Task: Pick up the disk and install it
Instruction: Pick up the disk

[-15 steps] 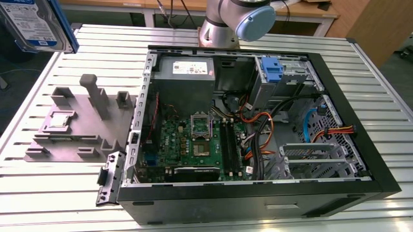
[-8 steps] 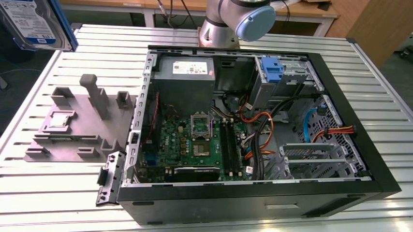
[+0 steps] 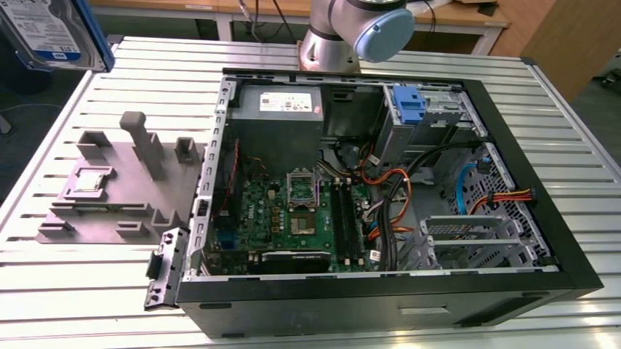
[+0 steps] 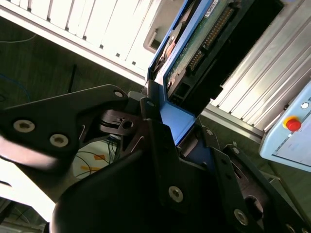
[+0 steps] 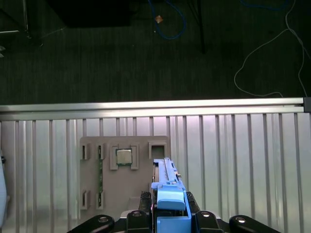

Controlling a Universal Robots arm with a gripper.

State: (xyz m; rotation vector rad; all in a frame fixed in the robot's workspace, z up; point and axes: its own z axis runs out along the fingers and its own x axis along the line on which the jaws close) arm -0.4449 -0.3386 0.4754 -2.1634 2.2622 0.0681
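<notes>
Fingers are closed on the disk, gripping the blue carrier from both sides. In the second wrist view the drive juts out beyond them with its green circuit board and connector pins in sight. In the first wrist view the disk is seen edge-on, a blue strip between the black fingers. It hangs over the grey fixture, which holds a processor chip and lies on the slatted metal desk. The exterior view shows the disk's labelled face, raised in the view's top left corner. There it is well apart from the open computer case and above the fixture on the desk. A red button appears in the second wrist view.
</notes>
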